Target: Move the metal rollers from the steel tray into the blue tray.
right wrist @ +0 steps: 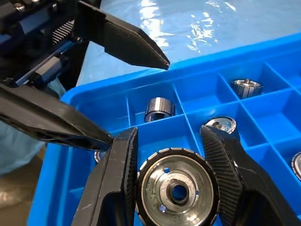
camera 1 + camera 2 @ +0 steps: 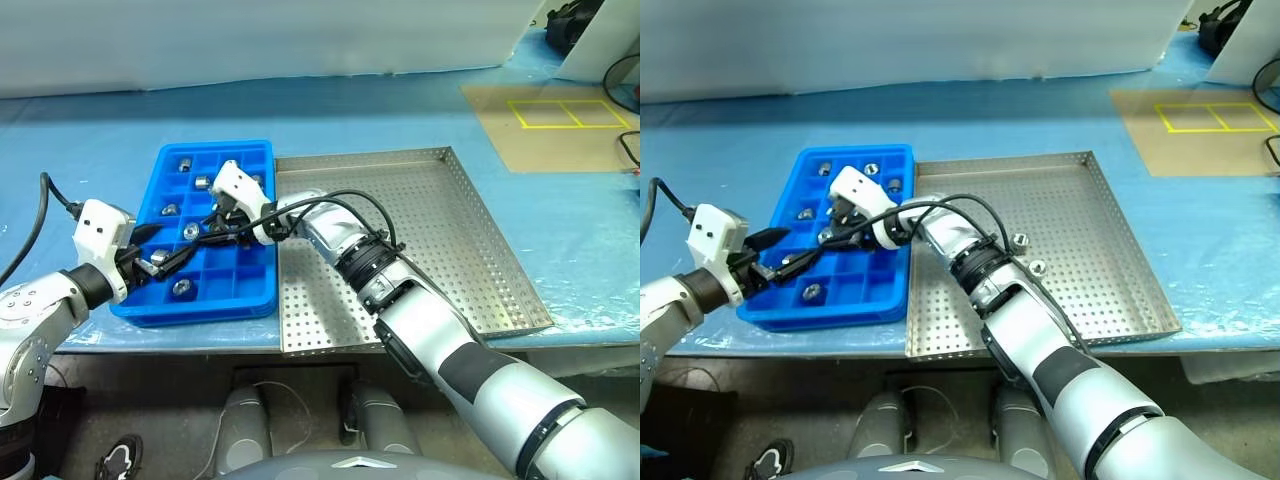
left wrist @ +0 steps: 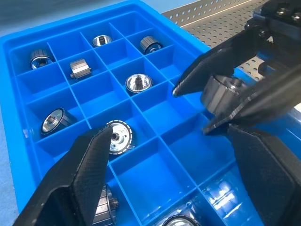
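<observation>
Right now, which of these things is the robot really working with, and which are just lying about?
Part of the job:
- metal rollers: one gripped by the right gripper, others in the blue tray, two on the steel tray
- left gripper, open over the blue tray

Just lying about:
- blue table cover
- yellow-taped brown mat
- black cables

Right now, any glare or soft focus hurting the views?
Right wrist view: bright glare on the blue plastic sheet; held metal roller sharp between the right claw fingers. Left wrist view: left claw fingers soft up close, blue tray sharp. Left eye view: steel tray evenly lit.
</observation>
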